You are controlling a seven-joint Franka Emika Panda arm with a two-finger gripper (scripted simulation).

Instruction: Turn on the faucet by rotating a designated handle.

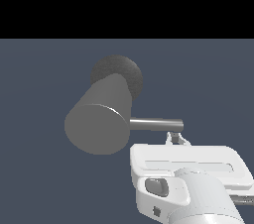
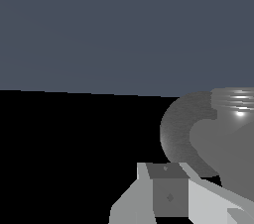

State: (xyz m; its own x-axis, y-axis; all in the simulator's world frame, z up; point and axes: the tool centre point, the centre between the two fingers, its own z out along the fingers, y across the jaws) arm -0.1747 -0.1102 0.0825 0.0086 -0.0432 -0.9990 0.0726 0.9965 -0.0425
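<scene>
- Gripper point(image 1: 177, 138): in the exterior view only the finger tips point(image 1: 171, 138) peek above the white hand, just beneath the outer end of the handle; whether they are spread or pressed together cannot be told. The wrist view shows one grey finger point(image 2: 168, 193) close up (its partner is not made out).
- Panda hand and wrist point(image 1: 191, 178): glossy white, low on the exterior view's right.
- Handle point(image 1: 156, 124): thin silver-grey rod, pointing toward the exterior view's right from the cylinder; seen plainly only in the exterior view.
- Faucet point(image 1: 99, 119): thick matte grey cylinder, flat round end face toward the camera.
- Base point(image 1: 119, 72): darker, rough, round, behind the cylinder; in the wrist view it appears as a textured disc point(image 2: 181, 134) beyond the finger.
</scene>
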